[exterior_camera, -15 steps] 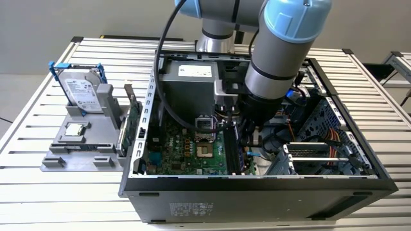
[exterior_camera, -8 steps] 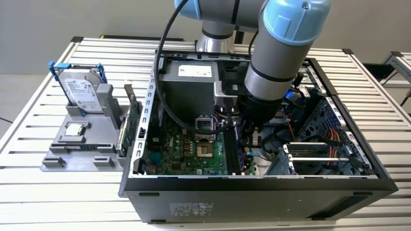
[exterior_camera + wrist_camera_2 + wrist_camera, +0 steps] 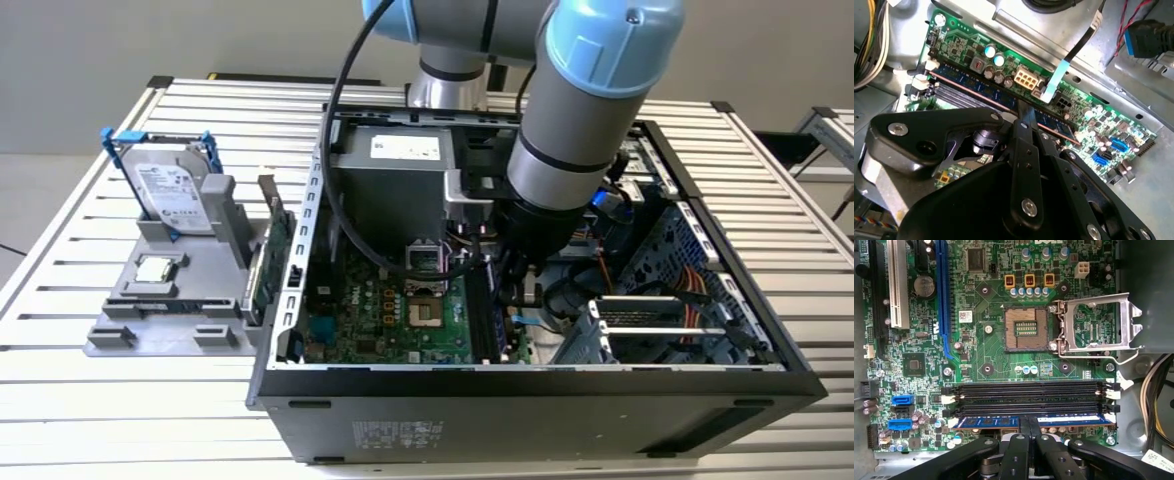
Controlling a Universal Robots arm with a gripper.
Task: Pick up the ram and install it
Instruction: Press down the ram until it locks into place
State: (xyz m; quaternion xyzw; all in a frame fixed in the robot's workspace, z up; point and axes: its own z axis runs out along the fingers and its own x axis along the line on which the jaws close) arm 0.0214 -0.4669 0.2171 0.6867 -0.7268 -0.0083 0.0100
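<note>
The ram (image 3: 1029, 421), a slim blue stick with a white label, stands on edge in the memory slot farthest from the processor socket (image 3: 1026, 329) on the motherboard (image 3: 989, 355). The black gripper (image 3: 1029, 427) has its two fingers (image 3: 1023, 455) pressed close together, clamped on the middle of the ram's upper edge; in the second wrist view the ram (image 3: 999, 97) runs across the board under the fingertips. Three empty black slots (image 3: 1029, 392) lie between ram and socket. In the exterior view the arm (image 3: 574, 130) reaches down into the open computer case (image 3: 534, 400).
</note>
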